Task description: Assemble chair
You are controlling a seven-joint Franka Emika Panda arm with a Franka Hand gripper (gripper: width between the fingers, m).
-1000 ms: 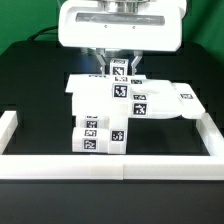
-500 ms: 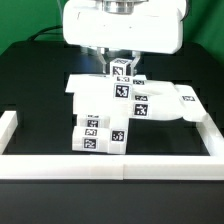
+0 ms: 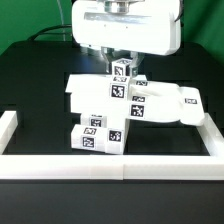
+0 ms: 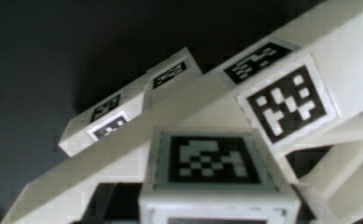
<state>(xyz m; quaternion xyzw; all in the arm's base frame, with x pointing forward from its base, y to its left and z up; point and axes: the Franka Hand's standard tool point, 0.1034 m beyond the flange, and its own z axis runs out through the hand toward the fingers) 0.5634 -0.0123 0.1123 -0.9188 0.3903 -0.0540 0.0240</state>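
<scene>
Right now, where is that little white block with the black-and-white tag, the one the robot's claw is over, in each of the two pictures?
Exterior view: the tagged block sits at centre, just under the gripper, above the chair pieces.
Wrist view: the same block fills the lower middle, tag facing the camera.
Shared landmark: the white bars with tags beside it.

The exterior view faces the arm head-on from slightly above, taking in the bench and low border wall. The wrist view looks from very near. Both share the tagged chair.
</scene>
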